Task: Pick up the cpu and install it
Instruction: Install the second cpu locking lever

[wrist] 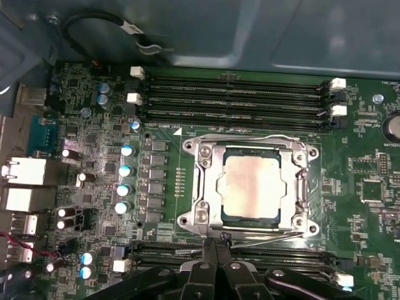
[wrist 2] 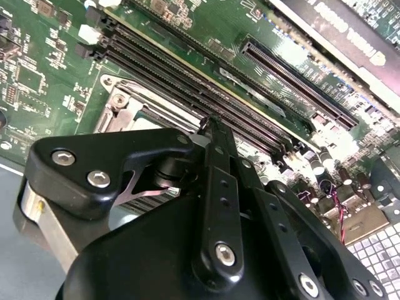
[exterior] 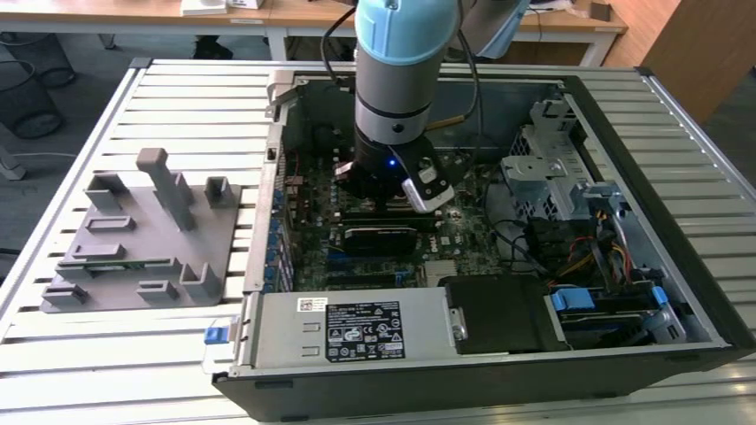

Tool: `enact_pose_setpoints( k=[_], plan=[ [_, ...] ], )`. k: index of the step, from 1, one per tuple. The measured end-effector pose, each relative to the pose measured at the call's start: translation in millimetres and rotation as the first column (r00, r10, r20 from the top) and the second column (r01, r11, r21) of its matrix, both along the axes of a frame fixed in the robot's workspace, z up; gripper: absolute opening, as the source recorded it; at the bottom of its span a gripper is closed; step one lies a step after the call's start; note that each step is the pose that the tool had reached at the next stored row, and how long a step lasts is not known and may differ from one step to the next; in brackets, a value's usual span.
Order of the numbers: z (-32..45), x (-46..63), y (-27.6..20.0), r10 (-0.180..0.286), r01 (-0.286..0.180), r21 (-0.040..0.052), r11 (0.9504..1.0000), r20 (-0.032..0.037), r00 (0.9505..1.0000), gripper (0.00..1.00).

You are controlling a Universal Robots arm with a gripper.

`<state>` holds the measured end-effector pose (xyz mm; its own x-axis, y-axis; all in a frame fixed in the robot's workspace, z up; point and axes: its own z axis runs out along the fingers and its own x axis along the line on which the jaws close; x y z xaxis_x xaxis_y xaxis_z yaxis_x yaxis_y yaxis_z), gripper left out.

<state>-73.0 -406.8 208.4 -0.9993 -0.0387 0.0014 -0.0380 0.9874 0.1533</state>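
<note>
Fixture plate [exterior: 136, 235]: a grey plate with upright posts, on the slatted table [exterior: 142, 354] at the exterior view's left, outside the case. I see no chip lying on it.

Computer case [exterior: 661, 221]: open on the table, with the green motherboard [exterior: 310, 208] exposed inside. The arm [exterior: 396, 80] reaches down into its middle.

Cpu [wrist: 251, 186]: it sits flat inside the metal socket frame [wrist: 200, 187] in the first wrist view, silver top facing up, its edges parallel to the frame. It appears already seated in the socket; I cannot tell whether the frame is latched.

Memory slots [wrist: 237, 97]: long black rows just beside the socket on one side, and another row on the opposite side, near the fingers.

Gripper [wrist: 215, 247]: in the first wrist view the two black fingertips [wrist: 210, 250] are pressed together with no gap, and nothing is between them. They stand above the socket's edge, near the cpu but not on it. In the second wrist view the finger linkages [wrist 2: 219, 187] also meet at one line.

Advice for this step: judge the seating before any pressing. The chip should lie level with an even border all around. Any contact should come straight down on the middle of the silver top, never on the frame or the slots just beside it.

Risk: a tilted chip or a push from the side could damage the socket contacts below.
</note>
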Motion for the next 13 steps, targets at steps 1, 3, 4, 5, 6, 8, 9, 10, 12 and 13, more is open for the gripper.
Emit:
enact_pose_setpoints(
  k=[1,3,4,5,6,8,9,10,12,13],
  plan=[
    [-0.5,-0.8,-0.3,0.000,0.000,0.0018,1.0000,-0.0001,1.0000,0.11],
    [-1.3,-1.8,-1.0,0.000,0.000,0.0063,1.0000,0.0000,1.0000,0.11],
    [-1.5,-2.3,-1.6,0.000,0.000,0.0096,1.0000,0.0001,1.0000,0.11],
    [-1.6,-2.7,-2.1,0.000,0.000,0.0135,0.9999,0.0000,1.0000,0.11],
    [-1.7,-3.2,-2.6,0.000,0.000,0.0174,0.9998,-0.0001,1.0000,0.11],
    [-1.9,-4.5,-3.6,0.000,0.000,0.0252,0.9997,-0.0001,1.0000,0.11],
    [-2.0,-5.2,-4.1,0.000,0.000,0.0285,0.9996,0.0000,1.0000,0.11],
    [-2.2,-5.9,-4.6,0.000,0.000,0.0312,0.9995,0.0000,1.0000,0.11],
    [-2.8,-7.1,-5.3,0.000,0.000,0.0340,0.9994,-0.0001,1.0000,0.11],
    [-3.3,-7.8,-5.5,0.000,0.000,0.0351,0.9994,0.0000,1.0000,0.11]
  ],
)
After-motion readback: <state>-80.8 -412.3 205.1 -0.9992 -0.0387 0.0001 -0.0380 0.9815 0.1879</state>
